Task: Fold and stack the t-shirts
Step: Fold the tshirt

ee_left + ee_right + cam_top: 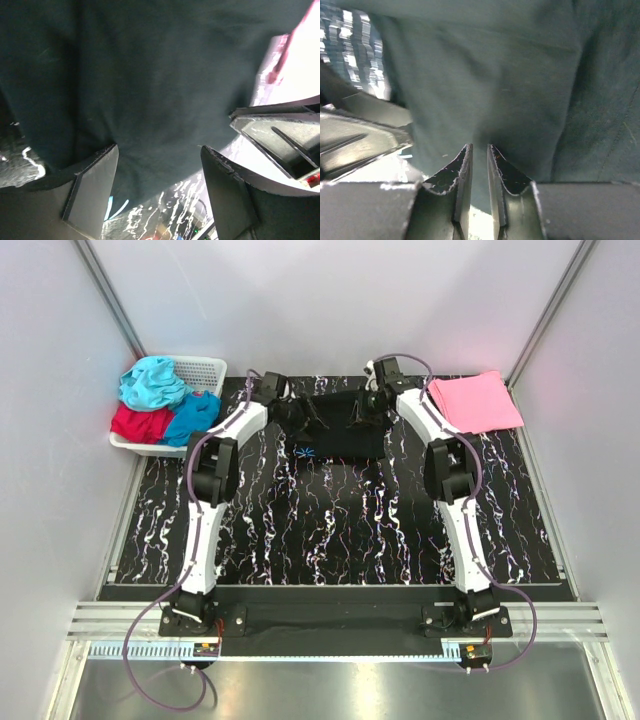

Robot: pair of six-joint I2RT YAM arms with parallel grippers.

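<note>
Fold step on black t-shirt (pixel 338 440): right claw (pixel 479 156) pinches its right-side cloth, left claw (pixel 159 170) spread astride its left edge; next, left should close before both lift.

On the table (pixel 330 530) the large t-shirt (pixel 335 440) lies at the far middle, with my left gripper (pixel 285 410) at its left end and my right gripper (pixel 366 408) at its right end. The basket (pixel 210 368) sits far left with three t-shirts (pixel 155 400) in it. A folded t-shirt (pixel 476 402) lies far right.
</note>
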